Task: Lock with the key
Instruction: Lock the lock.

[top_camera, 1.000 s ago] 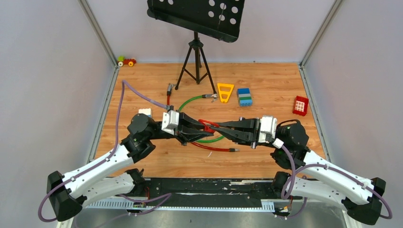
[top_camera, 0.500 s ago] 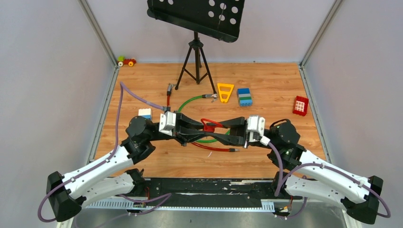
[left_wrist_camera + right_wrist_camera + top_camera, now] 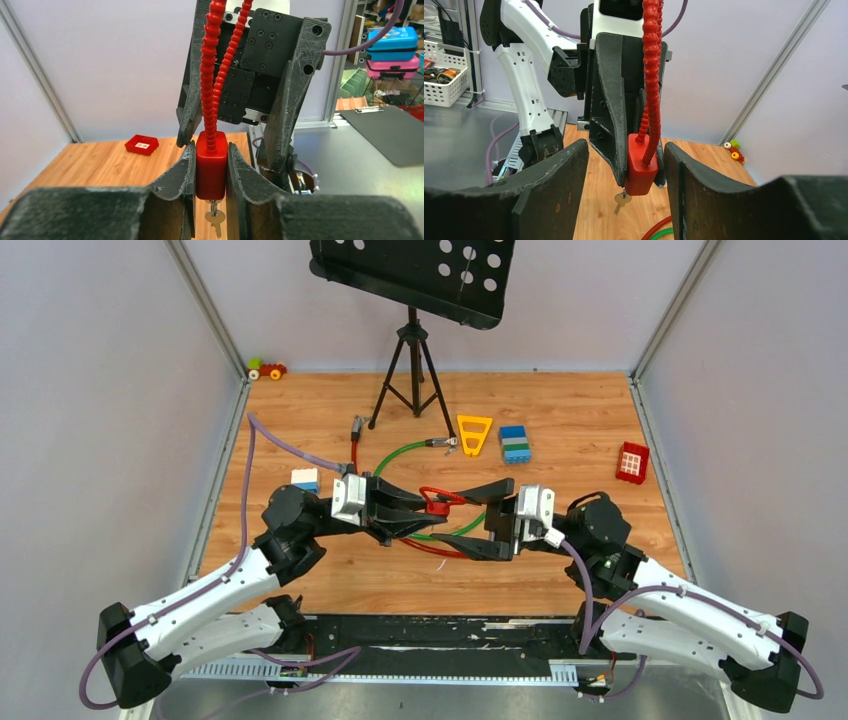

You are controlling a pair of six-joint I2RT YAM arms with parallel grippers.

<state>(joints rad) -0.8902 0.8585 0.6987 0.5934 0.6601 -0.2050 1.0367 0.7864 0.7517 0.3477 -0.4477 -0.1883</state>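
A small red padlock [image 3: 210, 170] with a ribbed red cable shackle [image 3: 207, 75] is held off the table, my left gripper [image 3: 210, 150] shut on its body. The thin silvery key [image 3: 215, 218] hangs from the padlock's underside. My right gripper [image 3: 625, 146] stands open facing the left one, one finger on each side of the padlock [image 3: 640, 170] without touching it; the key [image 3: 621, 199] dangles between them. From above, the padlock [image 3: 436, 502] sits between the left gripper [image 3: 428, 508] and the right gripper [image 3: 455, 520] over the middle of the table.
A green cable [image 3: 400, 452] and a red cable [image 3: 440, 548] lie on the wood under the grippers. Behind stand a music stand tripod [image 3: 410, 360], a yellow triangle [image 3: 474, 433], a blue-green block [image 3: 515, 443] and a red block [image 3: 632, 461]. A white-blue brick [image 3: 304, 480] lies at left.
My right gripper has gone from shut to half open and moved down, so its fingers now flank the padlock. The left gripper keeps its grip, hardly moved.
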